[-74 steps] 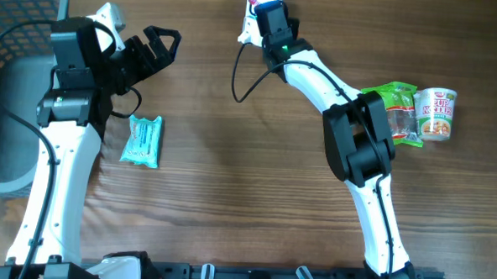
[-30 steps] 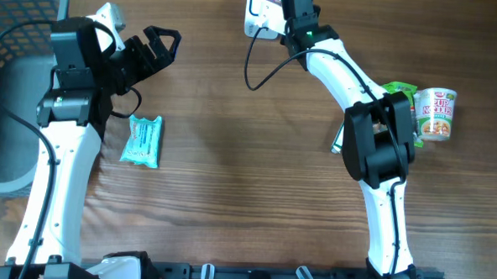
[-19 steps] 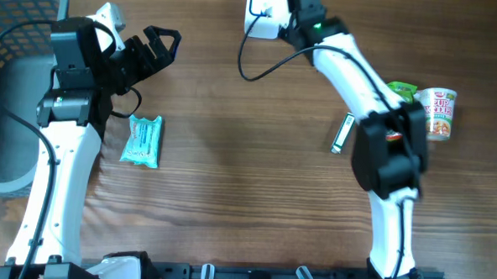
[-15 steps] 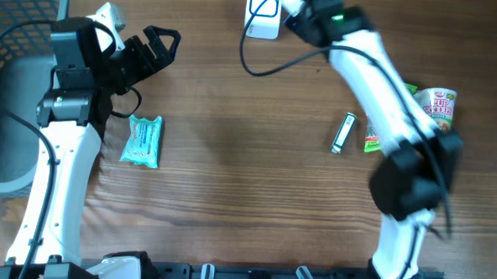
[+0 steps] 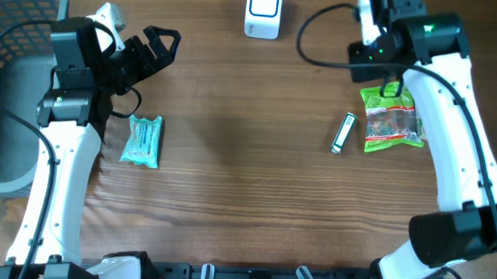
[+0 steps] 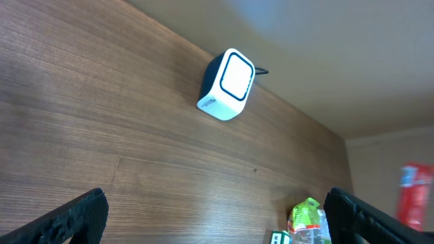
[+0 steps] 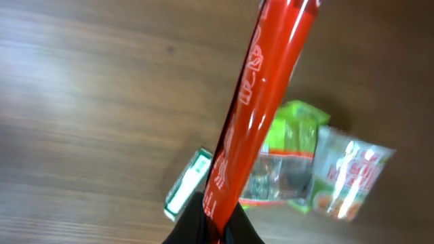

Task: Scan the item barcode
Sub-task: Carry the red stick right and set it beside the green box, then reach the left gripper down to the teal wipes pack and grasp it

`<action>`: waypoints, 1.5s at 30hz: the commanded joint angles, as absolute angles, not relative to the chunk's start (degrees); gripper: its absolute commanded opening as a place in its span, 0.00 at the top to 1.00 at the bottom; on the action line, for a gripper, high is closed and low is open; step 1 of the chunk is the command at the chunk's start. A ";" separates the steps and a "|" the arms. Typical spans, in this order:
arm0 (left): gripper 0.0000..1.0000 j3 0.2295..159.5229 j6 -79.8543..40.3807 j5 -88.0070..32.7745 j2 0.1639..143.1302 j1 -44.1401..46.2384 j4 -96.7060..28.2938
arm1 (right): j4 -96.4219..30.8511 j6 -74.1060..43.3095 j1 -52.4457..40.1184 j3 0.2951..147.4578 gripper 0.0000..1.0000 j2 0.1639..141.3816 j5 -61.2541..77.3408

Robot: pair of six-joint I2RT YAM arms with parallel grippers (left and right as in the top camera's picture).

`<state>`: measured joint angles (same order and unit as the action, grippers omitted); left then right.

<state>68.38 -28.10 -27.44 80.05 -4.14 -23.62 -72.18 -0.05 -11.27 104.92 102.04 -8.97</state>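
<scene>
Red tube (image 7: 261,102) is pinched at one end in the tightly closed right gripper (image 7: 215,220), held in the air near the green snack packet (image 5: 390,120) and well to the right of the white scanner (image 5: 263,7) at the table's far edge. The left gripper (image 5: 156,45) hangs spread wide and empty, near the teal packet (image 5: 141,141). I'd say the pickup is done, but the tube isn't at the scanner, and nothing shows a scan has registered, though the tube has already been presented there.

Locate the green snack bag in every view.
Overhead: green snack bag at the right, mid-height.
Left wrist: the bag at the bottom edge, right of centre.
Right wrist: the bag centre-right, just right of the red tube.
Shared landmark: the small green-and-white pack beside it.
</scene>
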 commanded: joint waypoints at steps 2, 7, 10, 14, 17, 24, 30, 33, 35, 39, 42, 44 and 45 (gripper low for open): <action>0.00 68.90 -27.40 -27.11 80.38 -4.36 -23.49 | -66.32 -4.67 -8.25 92.09 0.96 103.63 -7.62; 0.00 68.90 -27.40 -27.11 80.38 -4.36 -23.49 | -56.01 -4.47 -6.63 79.85 0.86 103.66 -7.64; 0.00 68.90 -27.40 -27.11 80.38 -4.36 -23.49 | -53.12 -4.45 -6.35 76.58 0.47 103.66 -7.66; 0.00 68.90 -27.40 -27.11 80.38 -4.36 -23.49 | -53.39 -2.72 -6.35 77.34 0.16 103.42 -7.62; 0.00 68.90 -27.40 -27.11 80.38 -4.36 -23.49 | -57.45 -3.29 -6.42 80.62 0.16 102.72 -4.95; 0.00 68.90 -27.40 -27.11 80.38 -4.36 -23.49 | -59.22 -3.44 -7.60 83.02 0.16 101.03 34.63; 0.00 68.90 -27.40 -27.11 80.38 -4.36 -23.49 | -48.73 -14.24 -12.84 79.68 0.08 101.03 35.42; 0.00 68.90 -27.40 -27.11 80.38 -4.36 -23.49 | -42.87 -18.79 -16.19 78.06 0.05 101.03 35.38; 0.00 68.90 -27.40 -27.11 80.38 -4.36 -23.49 | -39.13 -20.56 -17.96 77.23 0.04 101.03 34.44; 0.00 68.90 -27.42 -27.20 80.38 -4.36 -23.51 | -36.91 -24.34 -19.07 77.10 0.00 101.03 26.15; 0.00 68.90 -27.18 -29.06 80.36 -4.36 -25.34 | -36.88 -23.94 -18.17 77.10 0.00 101.03 25.43; 0.05 68.90 -27.11 -28.82 80.84 -4.12 -27.33 | -36.84 -23.92 -17.52 77.10 0.01 101.03 24.36; 0.17 68.90 -26.35 -28.27 81.19 -3.84 -29.12 | -36.86 -23.94 -17.34 77.10 0.00 101.03 23.20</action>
<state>68.38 -28.05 -27.81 80.05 -4.14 -26.35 -37.12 -22.59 -18.48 77.36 102.30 27.40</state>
